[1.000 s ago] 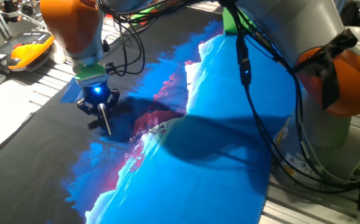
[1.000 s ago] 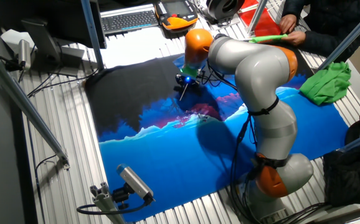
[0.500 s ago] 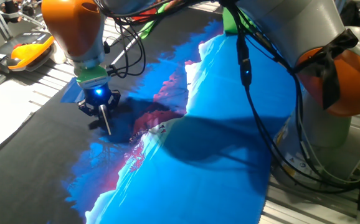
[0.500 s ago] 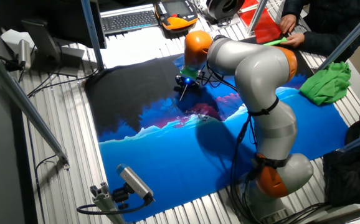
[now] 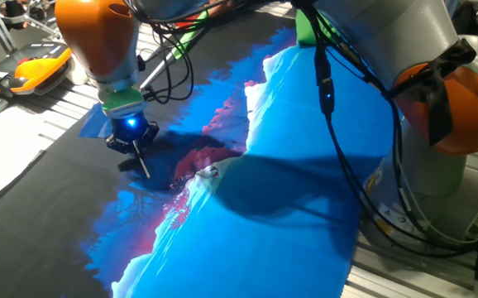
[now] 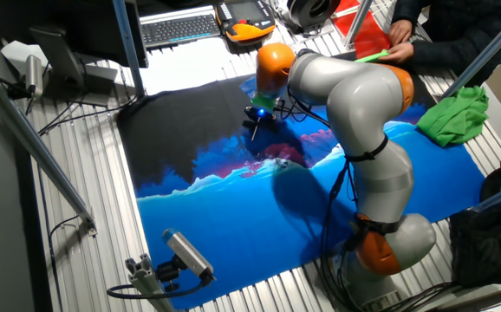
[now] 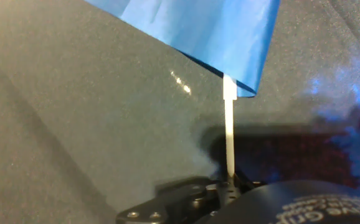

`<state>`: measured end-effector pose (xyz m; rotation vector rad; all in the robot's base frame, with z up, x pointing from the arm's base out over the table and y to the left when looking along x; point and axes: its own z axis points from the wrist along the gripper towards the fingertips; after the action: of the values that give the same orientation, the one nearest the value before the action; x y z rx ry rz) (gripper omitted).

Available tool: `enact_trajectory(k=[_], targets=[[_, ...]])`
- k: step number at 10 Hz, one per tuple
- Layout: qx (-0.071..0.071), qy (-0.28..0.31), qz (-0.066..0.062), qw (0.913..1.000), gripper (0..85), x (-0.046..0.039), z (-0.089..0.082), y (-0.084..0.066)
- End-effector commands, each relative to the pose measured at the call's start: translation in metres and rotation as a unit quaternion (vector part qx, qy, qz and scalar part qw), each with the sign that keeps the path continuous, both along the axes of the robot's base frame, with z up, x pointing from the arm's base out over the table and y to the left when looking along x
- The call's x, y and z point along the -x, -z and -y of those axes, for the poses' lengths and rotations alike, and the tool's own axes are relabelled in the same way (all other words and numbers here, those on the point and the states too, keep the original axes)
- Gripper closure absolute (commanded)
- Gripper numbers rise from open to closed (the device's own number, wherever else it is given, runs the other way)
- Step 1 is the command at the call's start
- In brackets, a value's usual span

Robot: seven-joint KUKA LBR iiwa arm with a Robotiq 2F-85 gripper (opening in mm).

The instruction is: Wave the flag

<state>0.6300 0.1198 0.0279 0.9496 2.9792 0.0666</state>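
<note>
the black two-finger hand (image 7: 230,186) is closed partway along the thin white stick of the small blue cloth flag (image 7: 211,31); in the hand view the stick runs straight up from between the fingers to the cloth, which spreads across the top of the picture. in one fixed view the hand (image 5: 134,142), lit by a small blue light, hangs just above the big blue-black printed tablecloth (image 5: 289,232), the white stick (image 5: 142,161) slanting down from it toward the dark part of the cloth. in the other fixed view the hand (image 6: 257,116) sits under the arm's orange wrist joint, near the far edge of the tablecloth (image 6: 233,225) that covers the slatted metal worktop (image 6: 86,251). a crumpled green cloth (image 6: 454,114) lies well apart at the right side.
</note>
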Motion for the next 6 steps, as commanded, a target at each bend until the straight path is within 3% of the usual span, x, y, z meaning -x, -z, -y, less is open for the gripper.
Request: enact_trajectory(k=[1,6], targets=[[-0.002,-0.004,-0.002,1.0,85.0,-0.0009,0.001,-0.007],[0.006,-0.042,-0.009,0.9991,85.0,0.005,0.007,-0.046]])
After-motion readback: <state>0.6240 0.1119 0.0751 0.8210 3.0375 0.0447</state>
